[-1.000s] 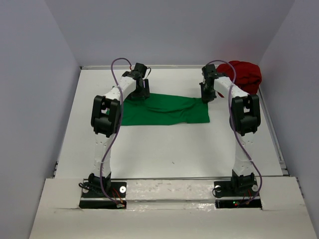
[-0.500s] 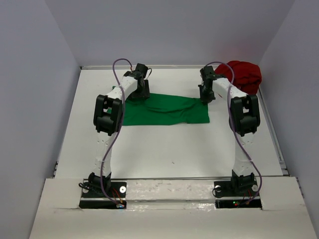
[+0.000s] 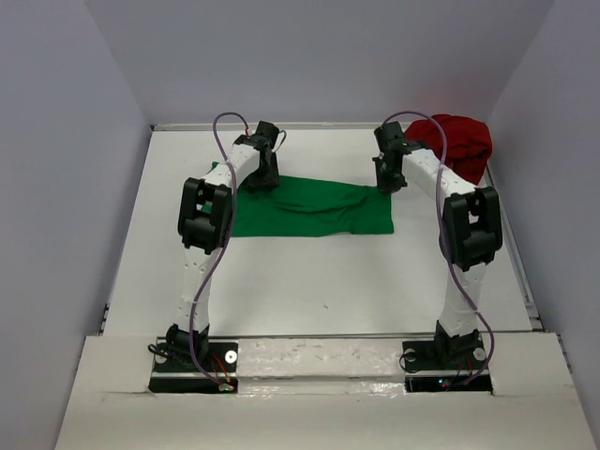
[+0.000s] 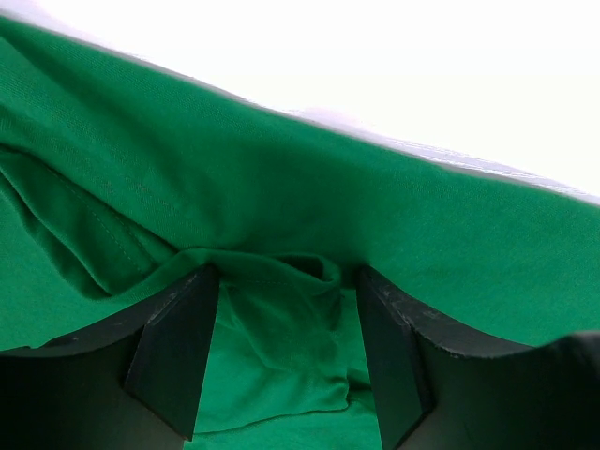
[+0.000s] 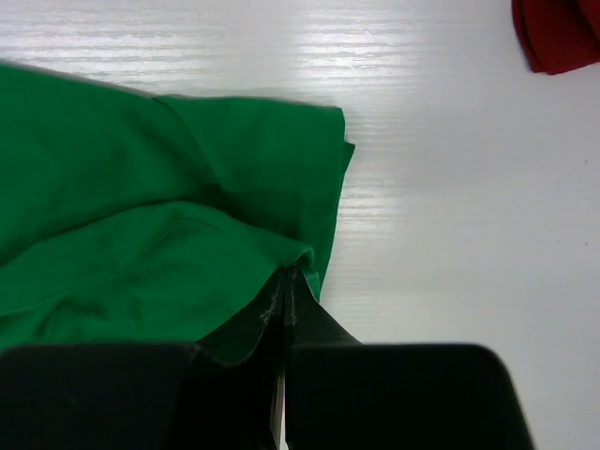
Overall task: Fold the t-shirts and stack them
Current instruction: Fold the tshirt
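Green t-shirt [image 3: 309, 208] lies on the tabletop [image 3: 309, 272], long axis left to right. Right hand [image 5: 286, 281] pinches its far right corner; left hand [image 4: 283, 277], set wide, straddles a fold at its far left edge.

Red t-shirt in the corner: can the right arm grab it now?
Probably not yet. The right end effector is shut on a corner of the green t-shirt. The red t-shirt lies near it with only bare table between, so after letting go it likely could.
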Motion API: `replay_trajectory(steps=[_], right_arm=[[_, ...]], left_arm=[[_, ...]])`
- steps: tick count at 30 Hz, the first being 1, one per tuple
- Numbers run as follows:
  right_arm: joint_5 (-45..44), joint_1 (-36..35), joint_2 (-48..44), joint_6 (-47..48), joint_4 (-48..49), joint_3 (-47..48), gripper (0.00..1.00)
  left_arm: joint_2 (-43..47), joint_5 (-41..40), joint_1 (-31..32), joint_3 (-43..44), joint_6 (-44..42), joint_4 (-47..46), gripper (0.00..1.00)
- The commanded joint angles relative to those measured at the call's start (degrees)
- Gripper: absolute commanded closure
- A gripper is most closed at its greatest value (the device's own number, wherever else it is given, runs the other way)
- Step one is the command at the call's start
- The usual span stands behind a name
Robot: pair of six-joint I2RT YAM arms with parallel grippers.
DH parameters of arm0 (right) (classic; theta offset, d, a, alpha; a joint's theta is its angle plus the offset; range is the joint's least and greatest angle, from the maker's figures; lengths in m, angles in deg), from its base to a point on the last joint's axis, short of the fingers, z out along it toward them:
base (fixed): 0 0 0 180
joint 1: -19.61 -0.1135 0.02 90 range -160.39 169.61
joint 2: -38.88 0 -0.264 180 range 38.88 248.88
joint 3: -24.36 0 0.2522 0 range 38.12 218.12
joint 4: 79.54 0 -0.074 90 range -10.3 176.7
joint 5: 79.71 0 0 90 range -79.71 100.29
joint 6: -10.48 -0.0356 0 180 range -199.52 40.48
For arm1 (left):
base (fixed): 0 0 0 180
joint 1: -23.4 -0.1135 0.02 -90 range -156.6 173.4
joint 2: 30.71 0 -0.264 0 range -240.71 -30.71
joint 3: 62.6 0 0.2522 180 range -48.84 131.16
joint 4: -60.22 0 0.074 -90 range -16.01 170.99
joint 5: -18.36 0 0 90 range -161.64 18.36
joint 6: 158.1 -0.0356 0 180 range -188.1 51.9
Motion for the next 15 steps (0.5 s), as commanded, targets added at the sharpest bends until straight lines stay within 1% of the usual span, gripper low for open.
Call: replay_trajectory(steps=[1, 8, 15], right_arm=[[-2.64, -0.99, -4.13, -1.49, 0.83, -1.95, 1.00], [-5.72, -3.63, -8.53, -3.33, -0.05, -6.00, 1.00], [-7.83, -6.88, -16.52, -5.00, -0.40, -11.27, 1.00]], left_arm=[[-0.31, -0.48, 0.00, 1.56, 0.34, 2.46, 0.32], [-0.22, -1.01, 0.00, 1.92, 0.08, 2.64, 0.32], [-0.22, -1.19, -0.08, 1.48, -0.19, 2.64, 0.32]])
